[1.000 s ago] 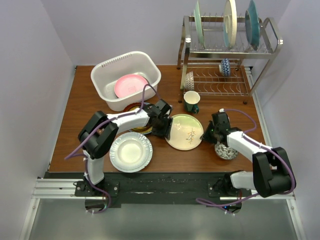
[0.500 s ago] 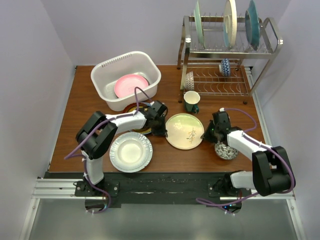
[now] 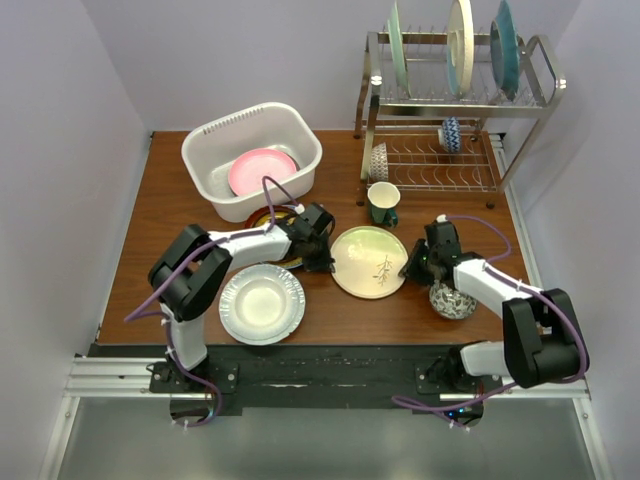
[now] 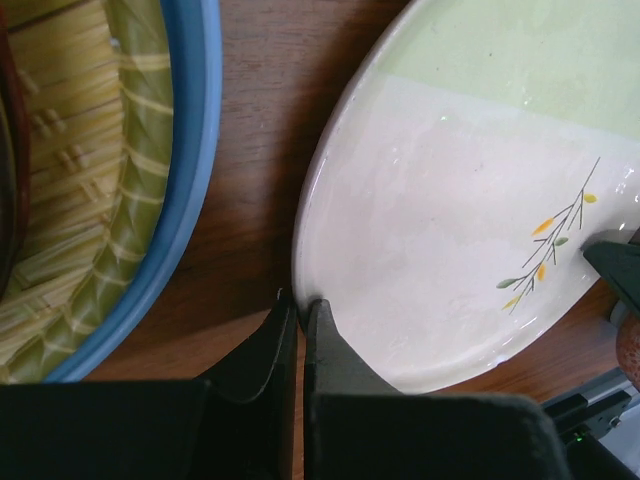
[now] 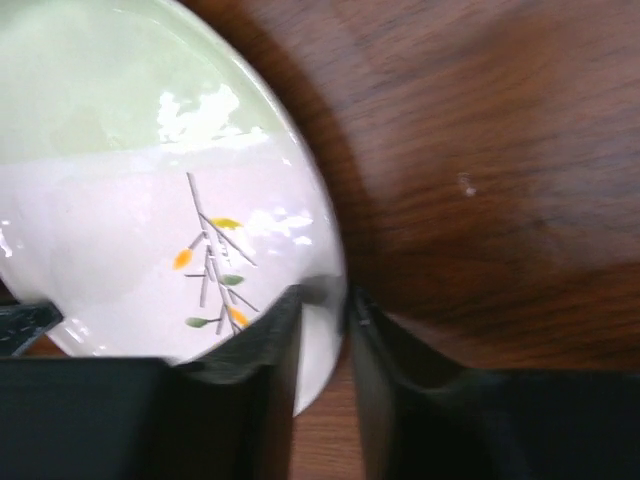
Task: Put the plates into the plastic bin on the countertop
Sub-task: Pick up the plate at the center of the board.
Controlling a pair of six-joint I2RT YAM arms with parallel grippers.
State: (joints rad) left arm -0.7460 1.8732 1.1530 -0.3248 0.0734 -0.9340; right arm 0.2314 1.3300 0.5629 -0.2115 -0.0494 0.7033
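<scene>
Seen from above, a brown wooden desk [image 3: 160, 220] holds one white plastic bin [image 3: 230, 205], one steel dish rack [image 3: 430, 170], one green mug [image 3: 383, 203] and three small patterned bowls: two in the rack [image 3: 451, 133] [image 3: 378, 160] and one on the desk by the right arm [image 3: 452, 300].

Eight plates can be counted. Three stand upright in the top of the rack [image 3: 396, 45] [image 3: 460, 45] [image 3: 505, 50]. One pink plate [image 3: 262, 170] lies inside the bin. A silver-grey plate [image 3: 262, 303] and a cream and lime plate [image 3: 365, 255] with a painted sprig lie flat on the desk. At least two more are stacked under the left arm.

The left pincer [image 3: 325, 265] is at the cream and lime plate's left rim, the right pincer [image 3: 407, 270] at its right rim.

Only the left wrist view shows that the left jaws are drawn together, pinching the plate's rim. It also shows the stack's lower plate [image 4: 90, 200], yellow-green weave with a blue rim, and a dark red-brown plate [image 4: 8, 170] at the frame's edge. Only the right wrist view shows that the right jaws stand slightly apart, one finger over the plate and one over the wood, with the rim between them. Each wrist view catches the other pincer's dark tip at the far rim.

Compared with a second ago, all the crockery lies where it did. The left arm has swung slightly toward its own side, and the right arm has barely moved.
</scene>
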